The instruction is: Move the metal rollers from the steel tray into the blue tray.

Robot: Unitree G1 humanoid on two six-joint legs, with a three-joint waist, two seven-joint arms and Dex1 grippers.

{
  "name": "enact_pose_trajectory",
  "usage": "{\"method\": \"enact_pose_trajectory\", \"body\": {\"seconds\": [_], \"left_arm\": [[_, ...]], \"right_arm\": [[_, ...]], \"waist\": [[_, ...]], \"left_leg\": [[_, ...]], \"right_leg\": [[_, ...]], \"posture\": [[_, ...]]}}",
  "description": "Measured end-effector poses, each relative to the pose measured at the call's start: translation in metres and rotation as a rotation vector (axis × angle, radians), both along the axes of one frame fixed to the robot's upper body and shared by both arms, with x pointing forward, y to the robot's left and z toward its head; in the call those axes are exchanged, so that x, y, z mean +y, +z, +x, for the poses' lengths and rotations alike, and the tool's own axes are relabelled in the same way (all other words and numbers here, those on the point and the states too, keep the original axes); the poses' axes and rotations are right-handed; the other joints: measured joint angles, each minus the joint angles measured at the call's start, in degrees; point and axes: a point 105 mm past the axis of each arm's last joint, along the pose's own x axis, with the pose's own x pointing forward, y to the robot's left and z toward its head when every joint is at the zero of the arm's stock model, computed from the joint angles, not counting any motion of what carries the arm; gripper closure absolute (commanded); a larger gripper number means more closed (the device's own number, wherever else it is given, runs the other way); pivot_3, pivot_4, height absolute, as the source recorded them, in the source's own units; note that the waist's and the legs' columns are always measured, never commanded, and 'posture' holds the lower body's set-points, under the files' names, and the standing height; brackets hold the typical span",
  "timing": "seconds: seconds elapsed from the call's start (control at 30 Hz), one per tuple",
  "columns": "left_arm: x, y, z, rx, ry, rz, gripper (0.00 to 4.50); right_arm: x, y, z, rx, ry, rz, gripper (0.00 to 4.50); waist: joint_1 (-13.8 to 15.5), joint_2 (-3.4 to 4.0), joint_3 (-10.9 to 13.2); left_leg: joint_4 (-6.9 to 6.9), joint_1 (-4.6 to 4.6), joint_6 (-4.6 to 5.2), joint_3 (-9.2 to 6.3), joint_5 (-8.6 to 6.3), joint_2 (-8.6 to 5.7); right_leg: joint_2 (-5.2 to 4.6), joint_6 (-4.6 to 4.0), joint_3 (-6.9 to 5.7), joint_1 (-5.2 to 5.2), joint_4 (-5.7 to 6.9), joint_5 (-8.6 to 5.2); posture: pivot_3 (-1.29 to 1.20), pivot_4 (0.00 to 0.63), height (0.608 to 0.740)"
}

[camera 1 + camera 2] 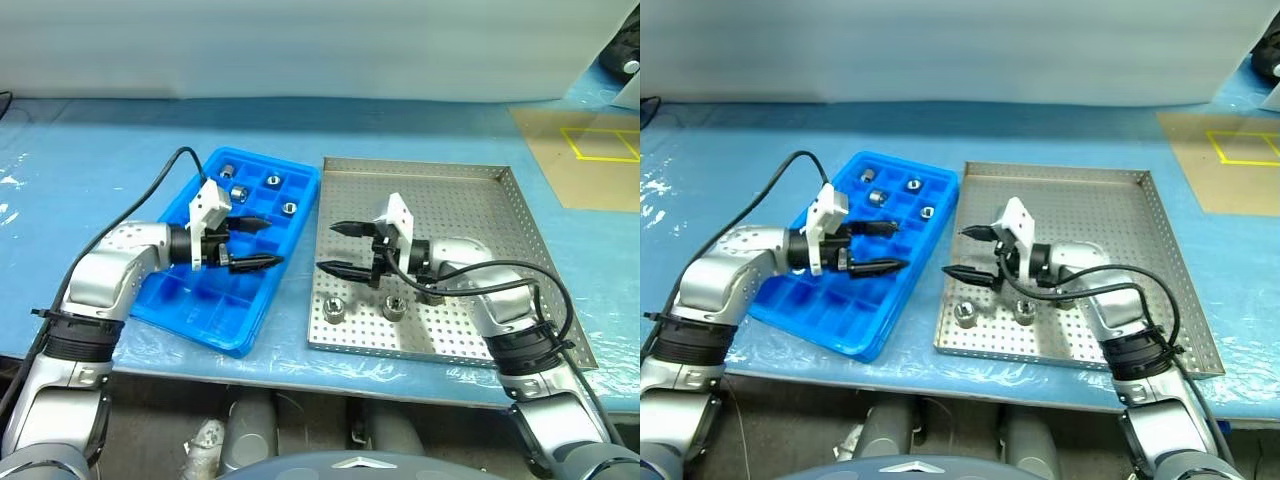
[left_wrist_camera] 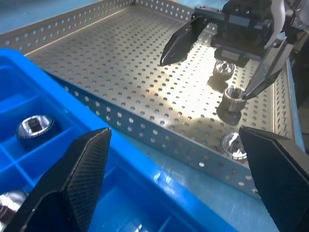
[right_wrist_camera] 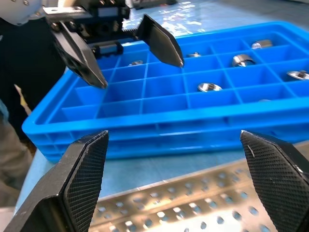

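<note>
Left gripper (image 1: 250, 243) hangs wide and empty over the blue tray (image 1: 170, 300), which holds at least 6 rollers (image 1: 273, 181). Right gripper (image 1: 341, 249), wide, empty, hovers over the steel tray (image 1: 470, 200); 3 rollers remain there.

No words, labels, brand names or numbers can be read anywhere in these views. The only marking is a yellow outlined rectangle (image 1: 601, 145) on a brown sheet (image 1: 560, 165) lying on the worktop (image 1: 90, 160), and it carries no lettering.
</note>
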Motion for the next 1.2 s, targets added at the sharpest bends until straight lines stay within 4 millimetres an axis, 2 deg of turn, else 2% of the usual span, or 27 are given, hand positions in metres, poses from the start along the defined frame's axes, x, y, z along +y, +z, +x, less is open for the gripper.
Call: {"method": "enact_pose_trajectory", "body": {"seconds": [0.13, 0.27, 0.37, 0.5, 0.67, 0.8, 0.93, 1.1, 1.2], "left_arm": [[-0.017, 0.003, -0.001, 0.001, -0.058, -0.023, 0.01], [-0.037, -0.001, -0.008, 0.023, -0.147, -0.031, 0.01], [-0.052, -0.003, -0.012, 0.033, -0.203, -0.042, 0.01], [-0.078, -0.005, -0.017, 0.049, -0.292, -0.067, 0.01], [-0.084, -0.013, -0.013, 0.061, -0.330, -0.030, 0.01], [-0.094, -0.024, -0.012, 0.063, -0.404, 0.035, 0.01], [-0.096, -0.035, -0.010, 0.039, -0.490, 0.135, 0.01], [-0.099, -0.049, -0.009, -0.022, -0.628, 0.282, 0.01], [-0.104, -0.051, -0.006, -0.116, -0.699, 0.355, 0.01]], "right_arm": [[-0.010, 0.005, -0.011, 0.009, 0.020, -0.020, 0.00], [-0.023, -0.005, -0.026, 0.064, 0.032, -0.076, 0.00], [-0.032, -0.008, -0.026, 0.076, 0.001, -0.085, 0.00], [-0.041, -0.001, -0.026, 0.053, -0.057, -0.075, 0.00], [-0.044, -0.003, -0.032, 0.059, -0.093, -0.068, 0.00], [-0.056, 0.006, -0.032, 0.019, -0.161, -0.065, 0.00], [-0.067, 0.013, -0.041, 0.014, -0.208, -0.052, 0.00], [-0.076, 0.007, -0.053, 0.041, -0.269, -0.060, 0.00], [-0.077, 0.002, -0.056, 0.052, -0.309, -0.059, 0.00]], "waist": [[-0.03, 0.00, 0.00], [-0.08, 0.00, 0.00], [-0.16, 0.01, 0.00], [-0.30, 0.02, -0.01], [-1.59, 0.03, -0.01], [-1.85, 0.04, -0.02], [-2.26, 0.06, -0.04], [-3.45, 0.07, -0.04], [-4.17, 0.07, -0.04]], "left_leg": [[-0.01, 0.00, 0.03, 0.25, -0.02, 0.00], [0.01, 0.02, 0.09, 0.42, -0.05, 0.01], [0.05, 0.03, 0.08, 0.45, -0.05, 0.01], [0.08, 0.05, 0.09, 0.52, -0.05, 0.02], [0.06, 0.03, 0.17, 0.54, -0.09, 0.00], [0.18, 0.03, 0.31, 0.61, -0.17, 0.00], [0.16, 0.02, 0.36, 0.63, -0.20, 0.00], [0.20, 0.04, 0.55, 0.70, -0.31, -0.02], [0.23, 0.03, 0.56, 0.71, -0.33, -0.02]], "right_leg": [[0.00, 0.00, 0.00, 0.00, -0.03, 0.00], [0.00, 0.00, 0.05, 0.01, -0.05, 0.00], [0.00, 0.01, 0.06, 0.01, -0.03, 0.00], [0.00, 0.02, 0.10, 0.02, -0.02, 0.01], [0.02, 0.02, 0.11, 0.01, -0.09, 0.00], [0.01, 0.03, 0.15, 0.05, -0.12, 0.01], [0.01, 0.04, 0.16, 0.07, -0.22, 0.00], [0.01, 0.06, 0.20, 0.16, -0.37, 0.01], [0.01, 0.09, 0.20, 0.18, -0.39, 0.02]], "posture": [[-0.04, 0.150, 0.740], [-0.06, 0.150, 0.740], [-0.11, 0.150, 0.740], [-0.16, 0.150, 0.740], [-0.22, 0.150, 0.740], [-0.28, 0.150, 0.740], [-0.33, 0.150, 0.740], [-0.38, 0.150, 0.740], [-0.40, 0.150, 0.740]]}}
